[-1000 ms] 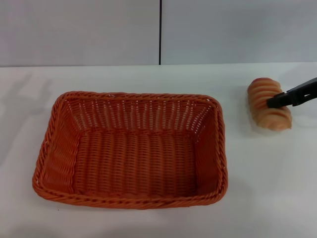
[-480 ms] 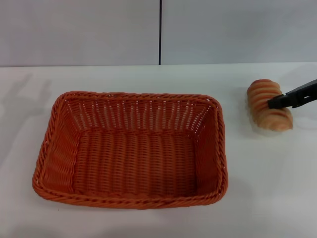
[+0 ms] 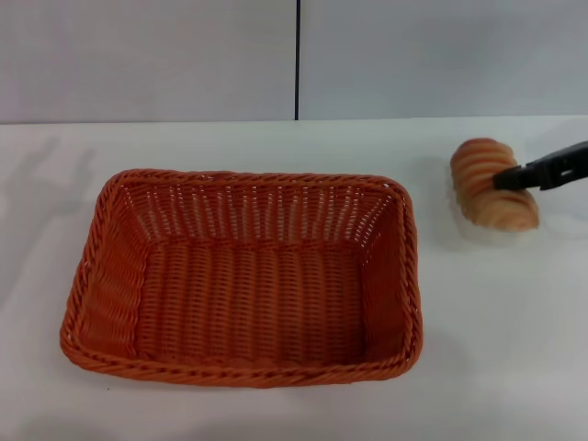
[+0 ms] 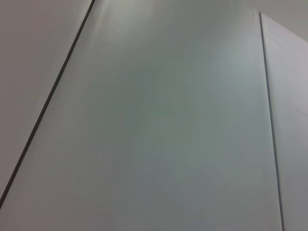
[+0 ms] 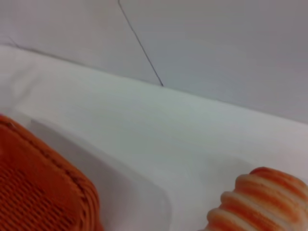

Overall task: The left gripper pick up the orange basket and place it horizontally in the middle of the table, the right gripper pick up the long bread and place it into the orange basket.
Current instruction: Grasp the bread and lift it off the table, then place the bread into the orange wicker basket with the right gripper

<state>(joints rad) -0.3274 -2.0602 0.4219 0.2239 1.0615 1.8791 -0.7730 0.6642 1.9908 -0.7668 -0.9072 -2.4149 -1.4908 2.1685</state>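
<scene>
The orange basket (image 3: 248,294) lies lengthwise across the middle of the white table (image 3: 496,331), with nothing in it. To its right, the long bread (image 3: 482,179) hangs slightly above the tabletop and casts a faint shadow beneath. My right gripper (image 3: 503,179) reaches in from the right edge as a slim black bar and is shut on the bread's right part. The right wrist view shows a basket corner (image 5: 43,187) and one end of the bread (image 5: 260,202). My left gripper is out of view, and its wrist camera faces only a pale wall.
A grey wall with a dark vertical seam (image 3: 297,60) runs behind the table's far edge. Bare white tabletop separates the basket's right rim (image 3: 412,266) from the bread.
The bread and my right gripper have moved together, a little up and to the left. The basket has stayed where it was.
</scene>
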